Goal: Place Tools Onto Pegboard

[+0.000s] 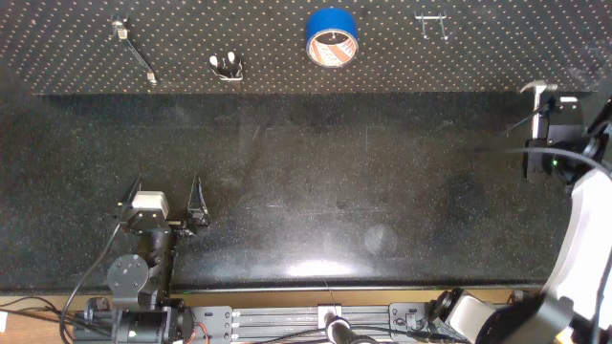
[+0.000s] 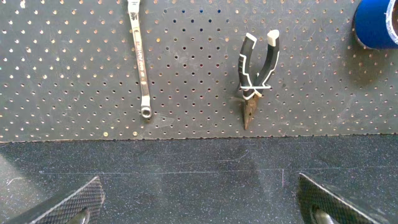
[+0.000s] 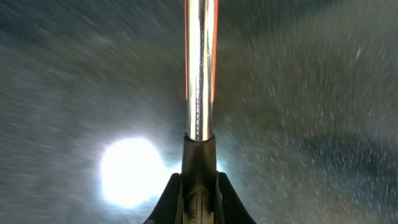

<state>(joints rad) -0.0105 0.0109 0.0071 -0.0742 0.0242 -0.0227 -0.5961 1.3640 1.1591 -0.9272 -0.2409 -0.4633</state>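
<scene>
The pegboard point(image 1: 478, 57) runs along the far edge of the black table. On it hang a wrench point(image 1: 134, 48) point(image 2: 142, 62), black-and-white pliers point(image 1: 227, 67) point(image 2: 255, 78) and a roll of blue tape point(image 1: 332, 38) point(image 2: 377, 23). My left gripper point(image 1: 164, 203) point(image 2: 199, 208) rests open near its base, facing the board with nothing between its fingers. My right gripper point(image 1: 550, 124) point(image 3: 199, 186) hovers at the far right edge, shut on a tool with a shiny metal shaft point(image 3: 199, 68) and a dark handle.
A bare wire hook point(image 1: 432, 24) sticks out of the pegboard at the upper right. The dark tabletop point(image 1: 335, 182) stretches between the two arms. Cables and the arm bases line the near edge.
</scene>
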